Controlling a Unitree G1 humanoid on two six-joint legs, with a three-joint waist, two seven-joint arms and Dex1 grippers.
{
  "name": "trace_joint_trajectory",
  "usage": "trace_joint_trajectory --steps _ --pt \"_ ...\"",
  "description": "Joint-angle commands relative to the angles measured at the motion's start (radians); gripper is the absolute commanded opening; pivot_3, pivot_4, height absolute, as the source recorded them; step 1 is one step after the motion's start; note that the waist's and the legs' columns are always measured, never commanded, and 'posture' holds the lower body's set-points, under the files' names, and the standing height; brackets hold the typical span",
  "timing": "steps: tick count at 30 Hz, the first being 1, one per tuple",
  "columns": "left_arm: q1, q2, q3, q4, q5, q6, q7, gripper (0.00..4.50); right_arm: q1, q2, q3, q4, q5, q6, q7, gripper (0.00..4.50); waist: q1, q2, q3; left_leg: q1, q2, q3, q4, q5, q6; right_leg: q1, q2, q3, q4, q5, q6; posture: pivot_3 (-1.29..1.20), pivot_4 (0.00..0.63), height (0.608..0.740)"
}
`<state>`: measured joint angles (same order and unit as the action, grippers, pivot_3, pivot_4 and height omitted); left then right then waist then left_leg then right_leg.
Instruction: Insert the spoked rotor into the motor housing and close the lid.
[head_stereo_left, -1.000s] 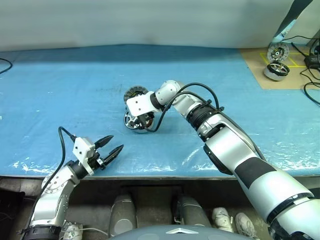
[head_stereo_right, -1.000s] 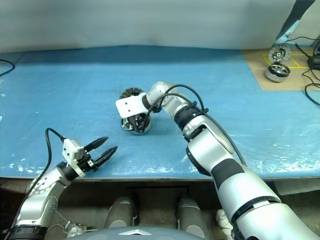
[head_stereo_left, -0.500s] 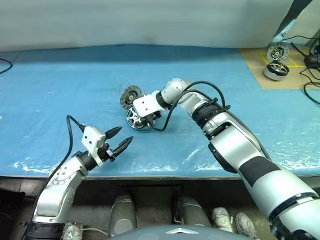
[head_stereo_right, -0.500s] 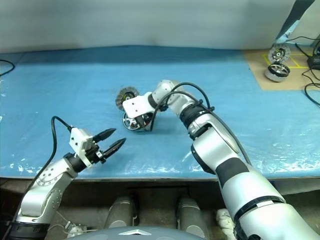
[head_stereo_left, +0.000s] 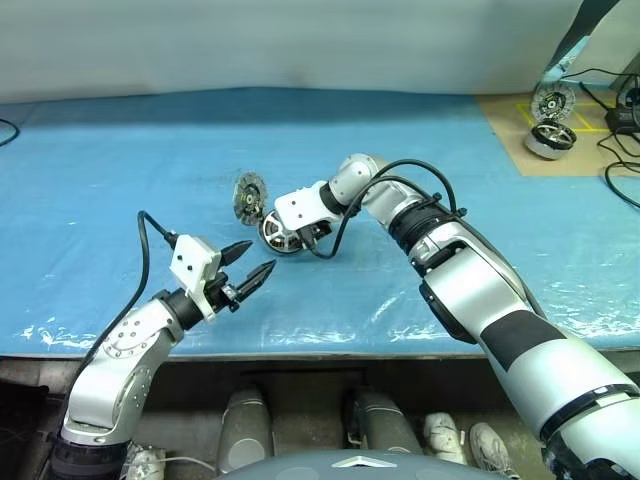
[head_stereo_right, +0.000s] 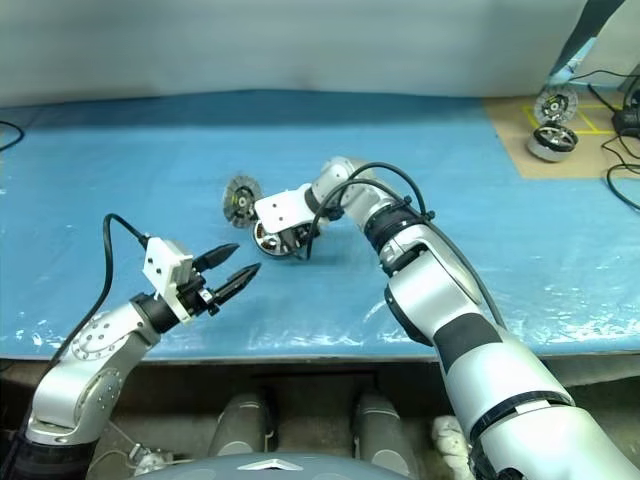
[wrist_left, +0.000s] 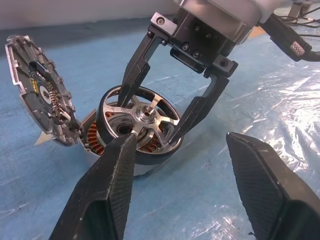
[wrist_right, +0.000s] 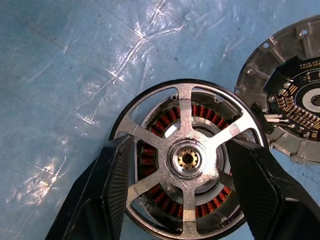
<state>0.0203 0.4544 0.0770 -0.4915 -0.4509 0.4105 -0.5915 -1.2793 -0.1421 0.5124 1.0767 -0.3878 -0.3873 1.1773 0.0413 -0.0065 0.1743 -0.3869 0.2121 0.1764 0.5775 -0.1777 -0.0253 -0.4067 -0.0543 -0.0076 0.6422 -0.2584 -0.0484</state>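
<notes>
The spoked rotor (wrist_right: 187, 160) is tilted over the mouth of the motor housing (wrist_left: 95, 137), not yet seated in it, near the middle of the blue-covered table (head_stereo_left: 120, 170), its spokes and hub facing up and the copper windings showing between the spokes. The housing rests flat on the table.

The right end effector (head_stereo_left: 283, 232) reaches down onto the rotor from above. Its two black fingers (wrist_right: 117, 165) are spread wide and reach down between the spokes on either side of the hub, each fingertip close to the inside of the rim. Whether the pads press the rim or merely stand just beside it cannot be told, so a firm grasp is not certain.

The lid (head_stereo_left: 246, 193) stands on edge just beside the housing, on the robot's left of it, its inner face with the dark ring and small parts turned toward the rotor. In the left wrist view its lower edge looks to touch the housing's side.

The left end effector (head_stereo_left: 250, 268) hovers near the front edge of the table, released and holding nothing, fingers parted and pointing toward the housing, apart from it.

Open blue cover lies all around the parts, with wide bare room to the left, behind and to the right. Far off at the right rear corner, two more motor parts (head_stereo_left: 550, 135) sit on a brown board, beside cables.
</notes>
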Motion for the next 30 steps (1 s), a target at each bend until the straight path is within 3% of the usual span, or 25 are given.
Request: trace_joint_trajectory --steps 1,3,5,10,19,26,30 --pt "-0.034 0.008 0.008 -0.011 -0.014 0.012 0.005 2.98 -0.023 0.008 -0.024 -0.004 0.008 0.002 -0.045 3.10 0.000 0.000 0.000 0.000 0.000 0.000 0.000 0.000 0.000 0.000 0.000 0.000 0.000 0.000 0.000 0.00 0.150 0.740" --pt "-0.041 0.003 -0.001 0.002 -0.006 0.008 0.005 2.98 -0.019 0.011 -0.024 -0.005 0.010 0.007 -0.050 3.10 0.000 0.000 0.000 0.000 0.000 0.000 0.000 0.000 0.000 0.000 0.000 0.000 0.000 0.000 0.000 0.00 0.150 0.740" --pt "-0.033 -0.005 -0.015 0.008 0.007 -0.006 0.005 2.98 -0.012 0.009 -0.020 -0.009 0.010 0.006 -0.050 2.72 0.000 0.000 0.000 -0.001 0.000 0.000 0.000 0.000 0.000 -0.001 0.000 0.000 0.000 0.000 0.000 0.00 0.150 0.740" --pt "-0.010 -0.018 -0.032 0.030 0.032 -0.047 -0.003 2.98 0.000 0.002 -0.011 -0.014 -0.001 0.006 -0.056 1.31 -0.003 0.000 0.000 0.001 0.000 0.000 0.000 0.000 0.000 0.000 0.000 0.000 0.000 0.000 0.000 0.00 0.150 0.740" --pt "0.008 0.001 0.016 0.075 0.013 -0.095 -0.059 2.98 0.020 -0.007 -0.050 -0.046 0.037 0.041 -0.040 1.27 -0.002 0.000 0.000 0.001 0.000 0.000 0.000 0.000 0.000 0.000 0.000 0.000 0.000 0.000 0.000 0.00 0.150 0.740" --pt "0.017 0.009 0.034 0.066 0.001 -0.091 -0.074 2.98 0.173 -0.034 -0.225 -0.317 0.267 0.334 0.081 1.27 0.003 0.000 0.000 0.000 0.000 0.000 0.000 0.000 0.000 0.000 0.000 0.000 0.000 0.000 0.000 0.00 0.150 0.740" --pt "-0.002 0.018 0.036 0.075 -0.006 -0.081 -0.076 2.98 0.263 -0.049 -0.268 -0.456 0.321 0.497 0.039 1.27 0.004 0.000 0.000 0.000 0.000 0.000 0.000 0.000 0.000 0.000 0.000 0.000 0.000 0.000 0.000 0.00 0.150 0.740"
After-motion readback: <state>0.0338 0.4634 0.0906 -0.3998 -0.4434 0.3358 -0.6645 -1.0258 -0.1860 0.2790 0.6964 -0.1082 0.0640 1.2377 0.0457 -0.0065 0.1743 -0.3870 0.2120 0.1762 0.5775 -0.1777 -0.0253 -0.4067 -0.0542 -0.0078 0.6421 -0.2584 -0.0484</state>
